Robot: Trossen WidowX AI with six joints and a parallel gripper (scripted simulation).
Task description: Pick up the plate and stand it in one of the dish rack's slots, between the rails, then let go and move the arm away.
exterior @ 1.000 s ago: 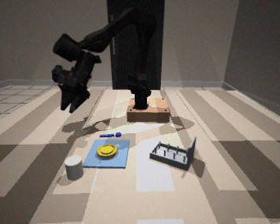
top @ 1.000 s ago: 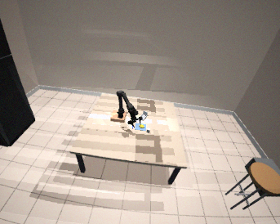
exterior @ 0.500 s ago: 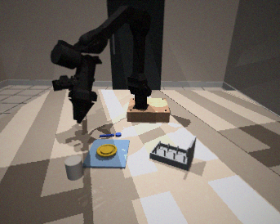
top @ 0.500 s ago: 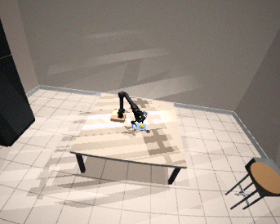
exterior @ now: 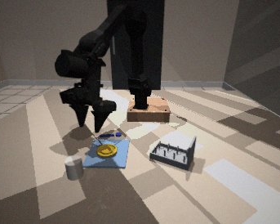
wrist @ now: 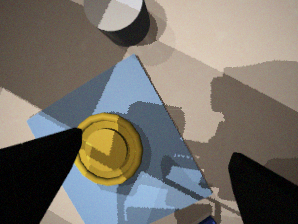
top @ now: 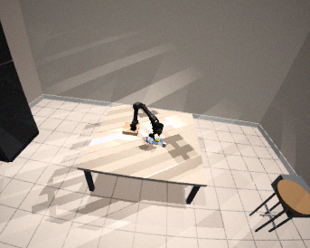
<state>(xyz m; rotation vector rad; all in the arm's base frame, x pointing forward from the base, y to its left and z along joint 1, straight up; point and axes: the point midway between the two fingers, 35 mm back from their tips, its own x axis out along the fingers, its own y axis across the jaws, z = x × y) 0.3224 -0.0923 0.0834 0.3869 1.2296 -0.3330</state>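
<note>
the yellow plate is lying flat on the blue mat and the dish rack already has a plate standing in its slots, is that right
Not quite: the dish rack has no plate standing in its slots, as the exterior view shows. The yellow plate is indeed lying flat on the blue mat.

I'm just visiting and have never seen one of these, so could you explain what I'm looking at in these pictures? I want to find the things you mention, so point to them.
The black machine is a robot arm [top: 145, 109] [exterior: 98, 41] on a wooden block [exterior: 148, 116]. One picture looks down on the whole table [top: 121, 166], one faces the arm, and one looks out between the fingers of its claw [exterior: 89, 128] [wrist: 156, 142].

A yellow plate [exterior: 107, 150] [wrist: 120, 169] lies on a blue mat [exterior: 94, 160] [wrist: 122, 75]. Around it are a grey cylinder [exterior: 74, 168] [wrist: 122, 30], something blue and slender [exterior: 110, 135], and a dish rack [exterior: 171, 161]. The claw is open above the table, holding nothing.
</note>
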